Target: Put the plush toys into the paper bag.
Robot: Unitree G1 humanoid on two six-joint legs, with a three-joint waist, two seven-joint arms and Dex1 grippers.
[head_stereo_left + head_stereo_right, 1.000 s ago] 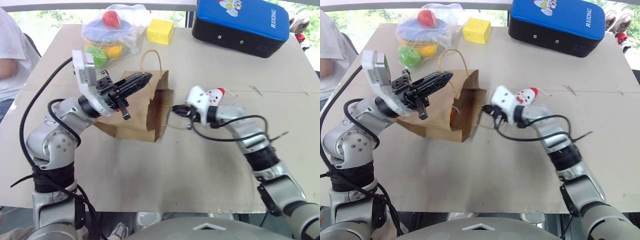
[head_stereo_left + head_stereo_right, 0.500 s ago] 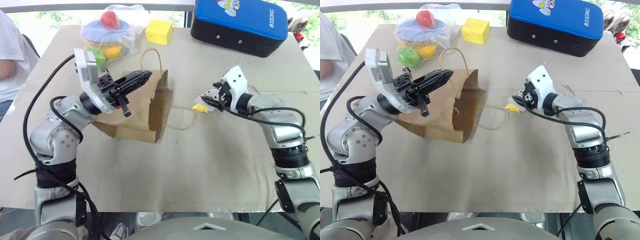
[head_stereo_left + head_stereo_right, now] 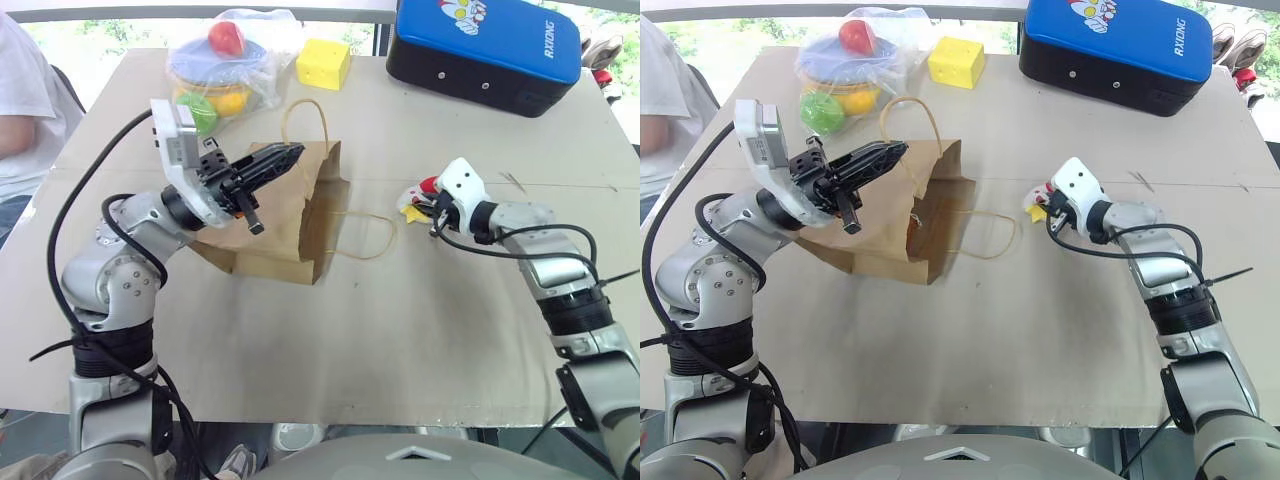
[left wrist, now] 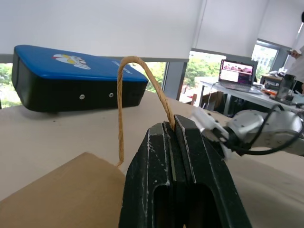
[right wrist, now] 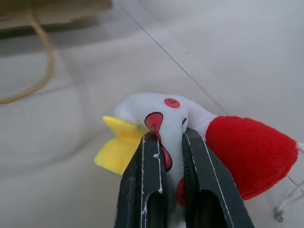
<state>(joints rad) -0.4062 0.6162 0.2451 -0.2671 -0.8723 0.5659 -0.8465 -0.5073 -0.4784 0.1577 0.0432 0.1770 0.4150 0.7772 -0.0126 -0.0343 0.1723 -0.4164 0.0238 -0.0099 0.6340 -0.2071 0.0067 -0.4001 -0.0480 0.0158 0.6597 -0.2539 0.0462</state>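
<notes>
Plush toys are the job, and it looks about half done. The white chicken (image 5: pixel 166 123) lies on the surface right of centre in the head views, well apart from the paper bag (image 3: pixel 285 215), so it has yet to go in. A patch of orange-brown shows inside the bag's dark mouth in the right eye view; it may be the bear, though that cannot be told for sure.

The bag lies on its side at centre left of the frame with its mouth turned toward the chicken. One loop handle (image 4: pixel 142 85) is pinched in the left claw (image 3: pixel 285 157), whose fingers are closed tight on the cord and lift it above the bag's upper edge, seemingly to keep the mouth propped open. The other handle (image 3: pixel 360 235) trails loose on the surface between bag and chicken.

The right claw (image 5: pixel 164 142) sits directly on the chicken. Its two fingers are drawn nearly together and pinch a fold of the white body just behind the yellow beak, with the red comb off to one side. The toy rests on the surface; nothing shows it lifted.

What is left, on this reading: carry the chicken across to the bag's mouth at centre frame and let it go inside.

A blue case (image 3: pixel 485 45), a yellow block (image 3: pixel 321 63) and a clear sack of coloured balls (image 3: pixel 220 65) line the upper edge of the frame.
</notes>
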